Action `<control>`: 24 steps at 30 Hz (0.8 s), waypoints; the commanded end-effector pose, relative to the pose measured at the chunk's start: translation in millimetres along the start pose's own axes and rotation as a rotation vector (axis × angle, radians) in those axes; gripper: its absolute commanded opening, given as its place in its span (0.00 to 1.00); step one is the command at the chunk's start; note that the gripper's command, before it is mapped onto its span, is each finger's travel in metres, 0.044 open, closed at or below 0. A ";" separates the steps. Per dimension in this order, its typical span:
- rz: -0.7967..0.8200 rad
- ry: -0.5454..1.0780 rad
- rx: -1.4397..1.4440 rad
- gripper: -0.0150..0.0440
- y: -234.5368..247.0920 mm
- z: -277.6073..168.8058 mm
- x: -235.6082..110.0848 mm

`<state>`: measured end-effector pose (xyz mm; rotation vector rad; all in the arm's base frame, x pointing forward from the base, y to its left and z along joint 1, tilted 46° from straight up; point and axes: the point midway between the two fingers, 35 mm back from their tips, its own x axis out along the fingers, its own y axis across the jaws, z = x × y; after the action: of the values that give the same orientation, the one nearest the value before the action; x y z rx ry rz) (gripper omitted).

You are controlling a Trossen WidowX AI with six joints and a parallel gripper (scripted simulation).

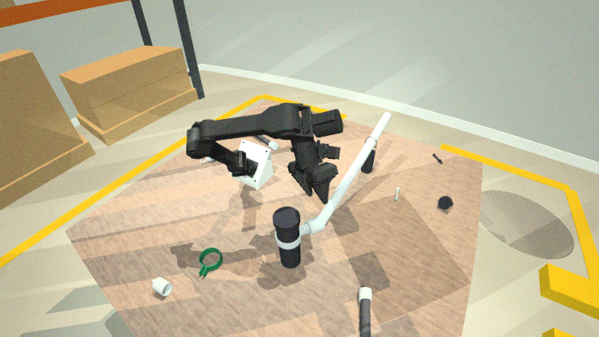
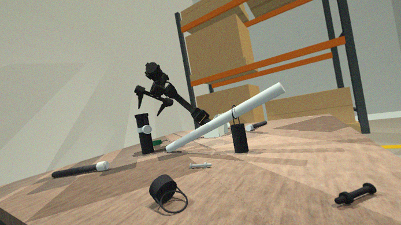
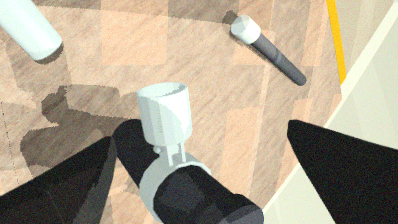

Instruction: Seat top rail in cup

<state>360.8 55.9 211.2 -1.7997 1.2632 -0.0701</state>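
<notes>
My gripper (image 1: 318,199) (image 2: 148,112) (image 3: 203,136) is open and empty above the big post, clear of the rail. The white rail (image 1: 347,180) (image 2: 213,124) (image 3: 27,27) slants through the loop cap's ring on the short black post (image 1: 366,163) (image 2: 239,137). Its high end points away from the big post (image 1: 289,257) (image 2: 146,144); its low end is down at the table, outside the cup. The white rail-end cup (image 2: 146,129) (image 3: 167,117) hangs on the brace band (image 1: 287,242) (image 3: 150,185), mouth open and empty, on the post's upper half below the black post cap (image 1: 286,217) (image 2: 141,115).
A green clamp ring (image 1: 210,259) and a white cup (image 1: 161,287) lie beyond the post. A dark tube with a white end (image 1: 365,312) (image 2: 77,170) (image 3: 275,55) lies nearby. A white bolt (image 2: 200,165), black loop cap (image 2: 163,189) and black bolt (image 2: 356,194) lie on the table.
</notes>
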 end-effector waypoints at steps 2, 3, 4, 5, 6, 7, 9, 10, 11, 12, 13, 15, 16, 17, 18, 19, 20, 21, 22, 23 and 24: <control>0.002 0.011 -0.007 1.00 15.7 -3.5 27.8; 0.001 0.012 -0.007 1.00 19.7 -4.2 34.1; 0.000 0.012 -0.007 1.00 22.2 -4.8 37.9; 0.000 0.013 -0.007 1.00 23.0 -5.0 39.1; 0.000 0.013 -0.007 1.00 23.0 -5.0 39.1; 0.000 0.013 -0.007 1.00 23.0 -4.9 39.4; 0.000 0.012 -0.007 1.00 23.0 -4.7 40.7; 0.001 0.012 -0.007 1.00 23.0 -4.6 41.8; 0.001 0.012 -0.007 1.00 23.1 -4.4 43.1; 0.002 0.012 -0.007 1.00 23.1 -4.2 44.6; 0.002 0.011 -0.006 1.00 23.1 -4.0 46.2; 0.004 0.011 -0.006 1.00 23.1 -3.6 49.4; 0.004 0.011 -0.006 1.00 23.1 -3.4 51.0; 0.004 0.010 -0.006 1.00 23.1 -3.3 52.6; 0.005 0.010 -0.006 1.00 23.1 -3.1 54.2; 0.005 0.010 -0.006 1.00 23.1 -3.0 55.9; 0.006 0.010 -0.006 1.00 23.1 -2.9 57.5; 0.006 0.010 -0.005 1.00 23.1 -2.8 59.1; 0.006 0.010 -0.005 1.00 23.1 -2.7 60.7; 0.006 0.009 -0.005 1.00 23.1 -2.6 62.3; 0.006 0.009 -0.005 1.00 23.1 -2.6 63.9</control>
<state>372.1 6.0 173.1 -1.7996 1.2739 -0.0819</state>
